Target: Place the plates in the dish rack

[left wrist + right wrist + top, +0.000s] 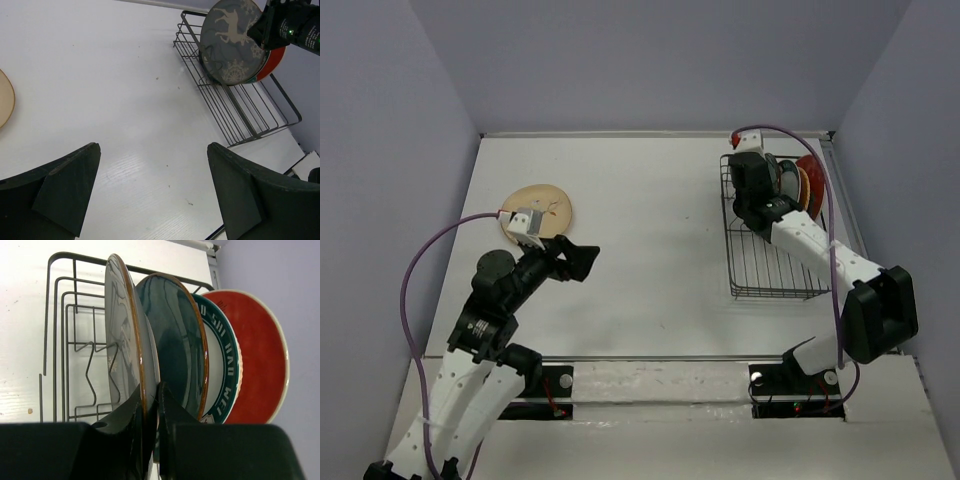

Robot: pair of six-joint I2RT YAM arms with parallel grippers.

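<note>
Rack (235, 117) holds upright plates (180, 340), right hand (150, 405) pinching the grey plate (232, 42); left hand (152, 147) spread

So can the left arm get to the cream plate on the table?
Probably yes. The cream plate lies right beside the left gripper, which is open and empty, with nothing between them. It points away from the plate, though.

Tally: plates (175, 350) ×6 visible, dish rack (760, 272) ×1, grippers ×2.
In dish rack, 5 upright: grey deer plate (232, 40), teal-blue plate (172, 315), white/teal-rim plate (223, 365), yellow-orange scalloped plate, red plate (257, 355). Well left of rack, 1 cream plate (552, 203). Left gripper (152, 147) + right gripper (152, 390), 1 ea.
</note>
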